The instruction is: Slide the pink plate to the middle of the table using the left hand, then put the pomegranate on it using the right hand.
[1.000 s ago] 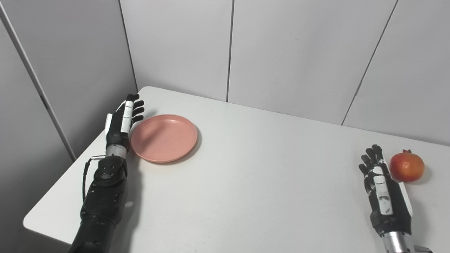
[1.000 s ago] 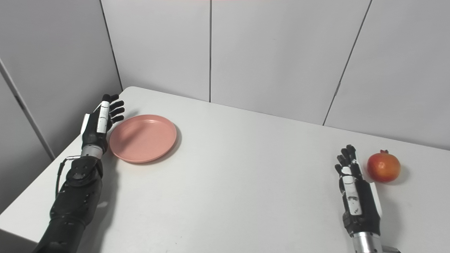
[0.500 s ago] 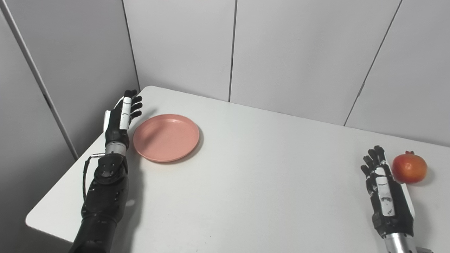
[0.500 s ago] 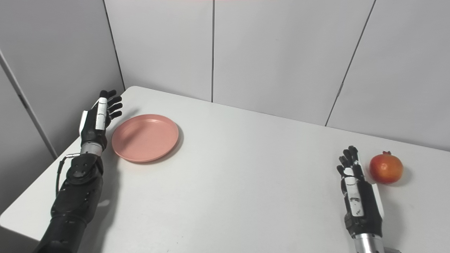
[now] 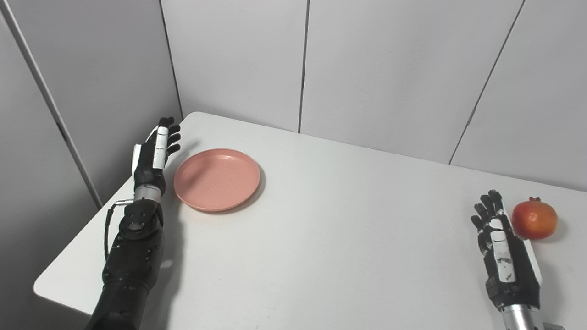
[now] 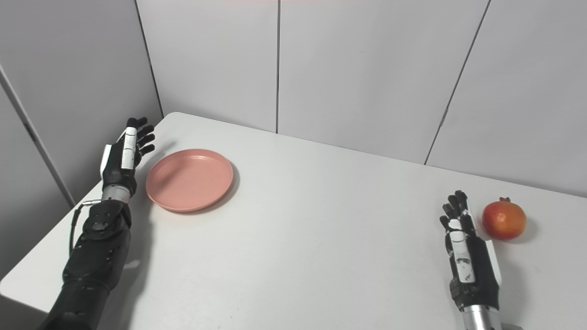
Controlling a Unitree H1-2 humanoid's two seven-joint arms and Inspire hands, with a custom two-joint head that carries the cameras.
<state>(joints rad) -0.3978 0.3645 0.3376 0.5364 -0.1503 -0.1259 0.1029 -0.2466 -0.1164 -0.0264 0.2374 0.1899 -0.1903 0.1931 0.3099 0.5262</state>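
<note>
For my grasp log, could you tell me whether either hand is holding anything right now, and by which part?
Nothing is held. The left hand is open beside the pink plate; the right hand is open beside the pomegranate.

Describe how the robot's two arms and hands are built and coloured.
Both are black. The left hand and right hand have dark fingers, a white strip along the back, and a silver wrist ring. A thin cable loops beside the left forearm.

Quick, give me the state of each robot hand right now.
Left robot hand: open, holding nothing, beside the pink plate.
Right robot hand: open, holding nothing, next to the pomegranate.
</note>
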